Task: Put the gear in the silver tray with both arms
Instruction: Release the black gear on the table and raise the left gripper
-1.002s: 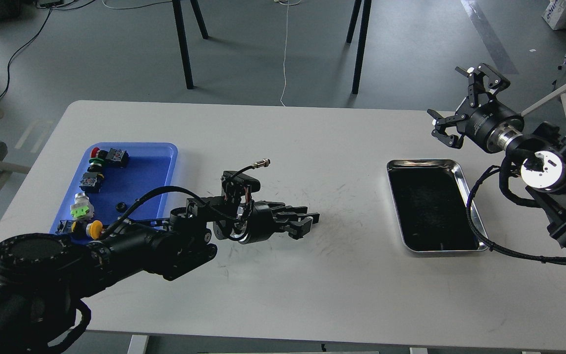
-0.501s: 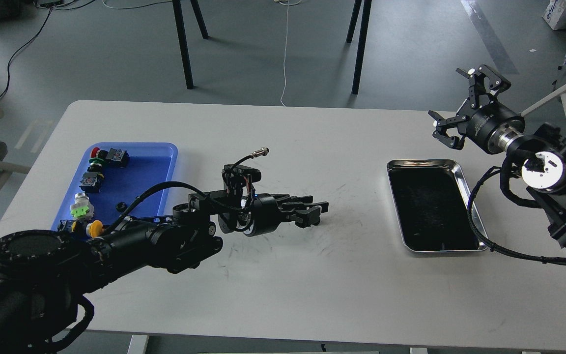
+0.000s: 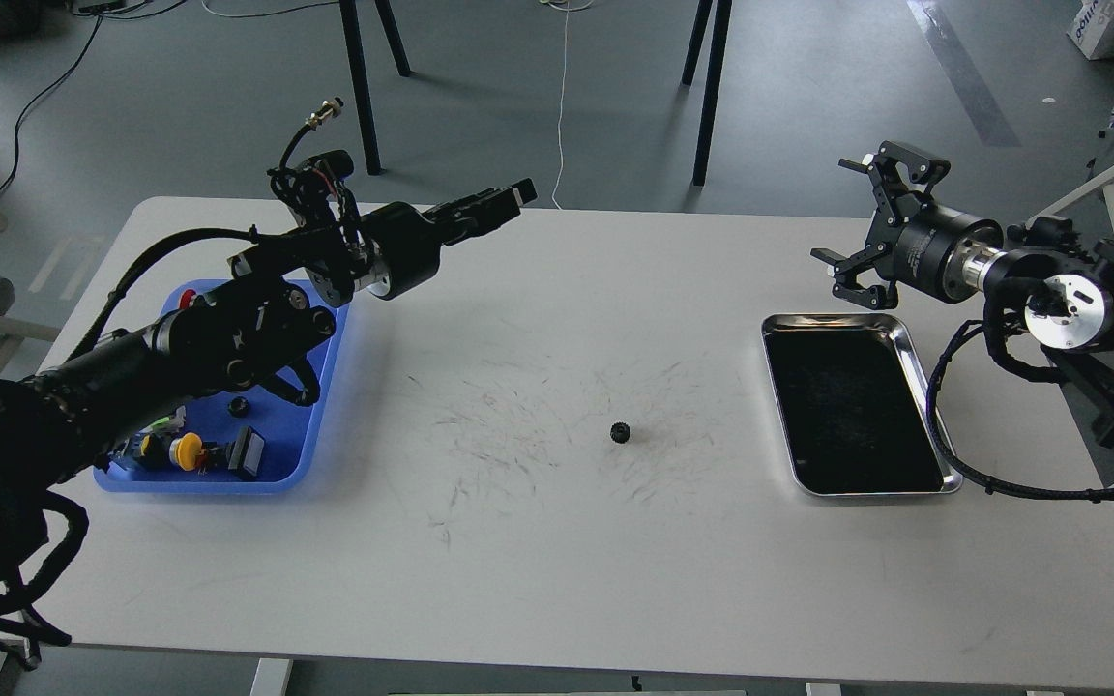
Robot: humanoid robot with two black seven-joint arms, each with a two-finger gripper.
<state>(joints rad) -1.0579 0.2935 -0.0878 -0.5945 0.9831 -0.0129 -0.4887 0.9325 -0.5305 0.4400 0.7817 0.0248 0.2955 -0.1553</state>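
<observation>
Left gripper (image 3: 504,200) has lifted off to 10 o'clock, fingers together, holding nothing — small black toothed gear (image 3: 621,432) now lies bare on the white table (image 3: 557,580). Shiny rectangular silver tray (image 3: 915,349) sits at 3 o'clock of it, well apart. Right gripper (image 3: 862,227) hovers spread wide, nothing held.

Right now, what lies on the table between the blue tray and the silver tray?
In the head view, only a small black gear sits on the scuffed white table between the blue tray and the silver tray, nearer the silver one.
</observation>
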